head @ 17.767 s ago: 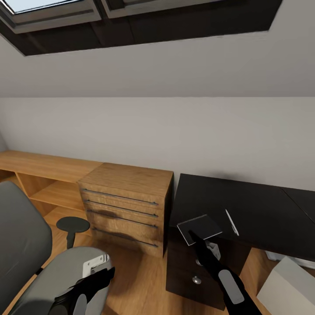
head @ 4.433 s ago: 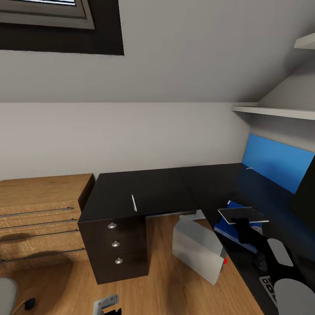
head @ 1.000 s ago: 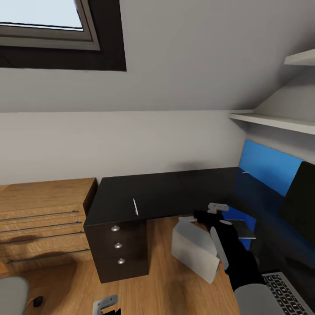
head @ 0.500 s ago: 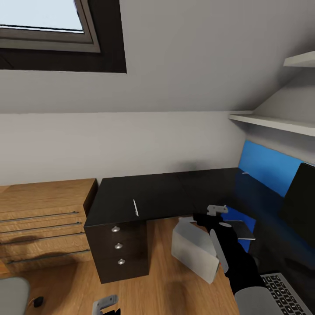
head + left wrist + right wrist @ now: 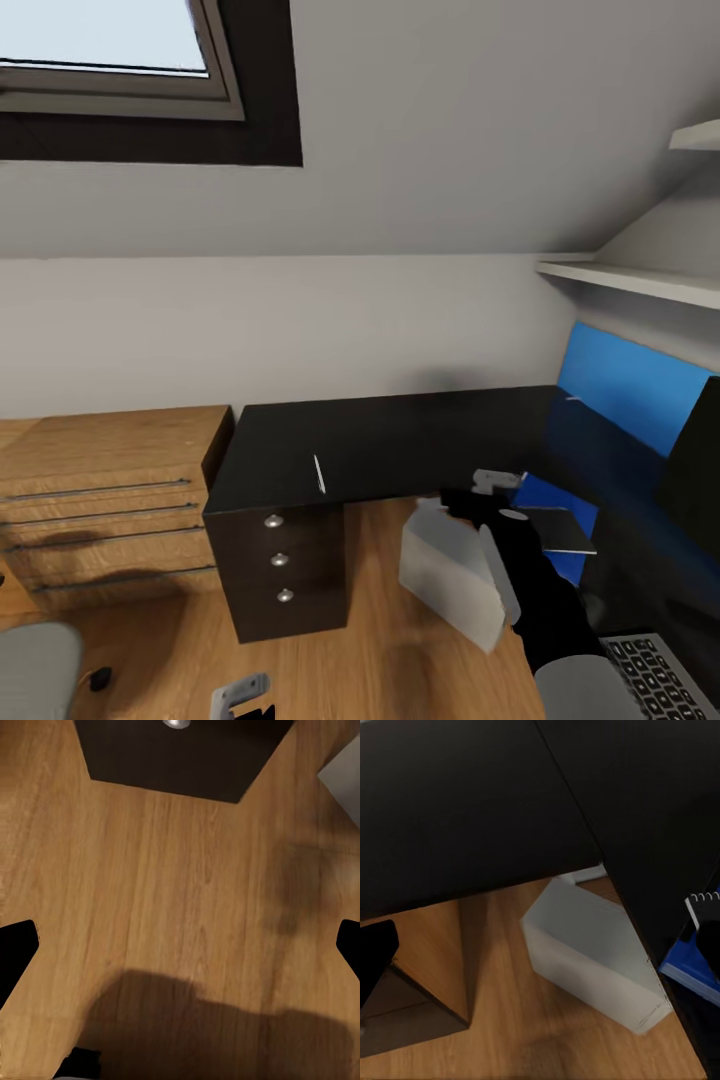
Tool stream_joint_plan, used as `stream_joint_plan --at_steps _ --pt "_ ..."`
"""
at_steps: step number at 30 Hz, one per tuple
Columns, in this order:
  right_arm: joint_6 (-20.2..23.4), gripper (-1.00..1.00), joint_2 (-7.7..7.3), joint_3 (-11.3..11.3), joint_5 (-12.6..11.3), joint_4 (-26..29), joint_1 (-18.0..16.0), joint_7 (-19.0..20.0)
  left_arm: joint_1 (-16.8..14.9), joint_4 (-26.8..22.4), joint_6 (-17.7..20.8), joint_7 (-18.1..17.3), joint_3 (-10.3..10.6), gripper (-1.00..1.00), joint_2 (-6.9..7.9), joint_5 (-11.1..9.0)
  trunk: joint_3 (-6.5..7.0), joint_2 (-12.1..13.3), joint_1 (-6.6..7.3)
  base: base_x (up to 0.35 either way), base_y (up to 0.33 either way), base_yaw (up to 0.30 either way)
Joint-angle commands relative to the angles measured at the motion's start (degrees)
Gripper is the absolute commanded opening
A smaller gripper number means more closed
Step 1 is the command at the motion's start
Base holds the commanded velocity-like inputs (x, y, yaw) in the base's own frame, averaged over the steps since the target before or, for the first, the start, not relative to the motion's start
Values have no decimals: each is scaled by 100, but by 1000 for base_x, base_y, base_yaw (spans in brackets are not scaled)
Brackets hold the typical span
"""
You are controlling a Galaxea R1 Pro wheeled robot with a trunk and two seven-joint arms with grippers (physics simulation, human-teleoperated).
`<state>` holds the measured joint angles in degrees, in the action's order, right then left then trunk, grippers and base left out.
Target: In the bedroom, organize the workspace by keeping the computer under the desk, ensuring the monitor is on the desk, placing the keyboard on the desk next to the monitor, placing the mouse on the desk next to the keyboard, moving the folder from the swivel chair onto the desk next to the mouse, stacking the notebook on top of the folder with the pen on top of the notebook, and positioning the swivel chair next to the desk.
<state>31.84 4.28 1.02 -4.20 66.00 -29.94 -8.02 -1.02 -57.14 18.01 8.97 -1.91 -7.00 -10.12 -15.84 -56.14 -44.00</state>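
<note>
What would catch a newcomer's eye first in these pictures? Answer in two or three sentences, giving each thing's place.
The glossy black L-shaped desk fills the corner, with a bright blue back panel along its right wing. The blue folder lies there with the dark notebook on it, beside the right gripper. A thin white pen lies alone on the left wing, and the pale computer stands on the floor.

wood drawer unit [image 5: 110, 490], wall shelf [image 5: 630, 280], skylight [image 5: 110, 70]

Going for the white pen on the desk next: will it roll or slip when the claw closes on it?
Probably. The pen is a thin stick lying flat on the glossy desk, so it may skid or roll. It lies near the desk's front edge, so a nudge could drop it.
</note>
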Motion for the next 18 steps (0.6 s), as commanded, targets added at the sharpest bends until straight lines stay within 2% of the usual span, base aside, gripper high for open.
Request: stream_joint_plan --at_steps 1,18 --pt "24 100 3 4 -46 9 -3 -33 -3 -8 27 26 -4 100 -3 -60 -13 -6 -1 0 0 230" --pt "24 100 3 -5 -46 -10 -3 -33 -3 -8 27 26 -3 100 -3 -60 -130 -6 -1 0 0 178"
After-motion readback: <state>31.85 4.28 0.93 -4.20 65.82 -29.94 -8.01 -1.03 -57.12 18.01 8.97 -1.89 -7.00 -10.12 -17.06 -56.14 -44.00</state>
